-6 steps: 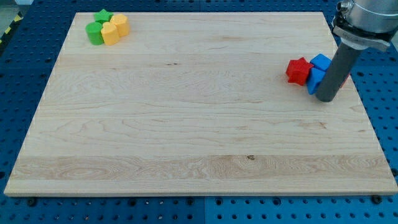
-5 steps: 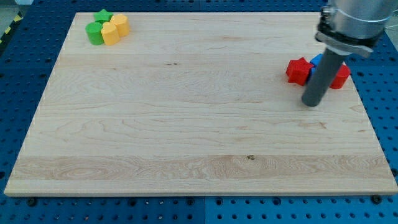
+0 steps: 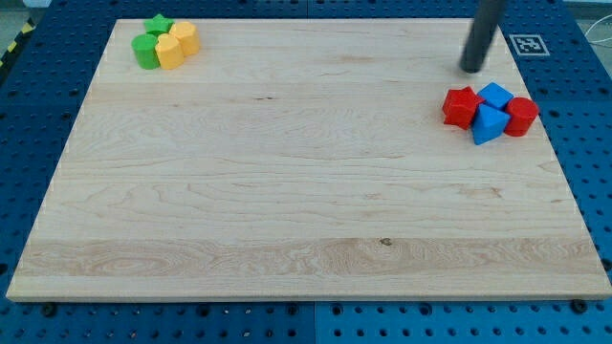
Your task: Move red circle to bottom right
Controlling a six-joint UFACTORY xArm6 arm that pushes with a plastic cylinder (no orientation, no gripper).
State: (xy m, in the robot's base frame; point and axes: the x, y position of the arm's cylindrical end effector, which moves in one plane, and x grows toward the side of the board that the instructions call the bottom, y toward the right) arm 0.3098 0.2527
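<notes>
With no claw, only my tip (image 3: 471, 69) far of the light, rigid red circle (image 3: 522, 116), I'd push its far side.

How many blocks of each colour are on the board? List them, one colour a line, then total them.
Green: 2 (star, another green block)
Yellow: 2 ()
Red: 2 (star-like block, red circle)
Blue: 2 ()
Total: 8
</notes>
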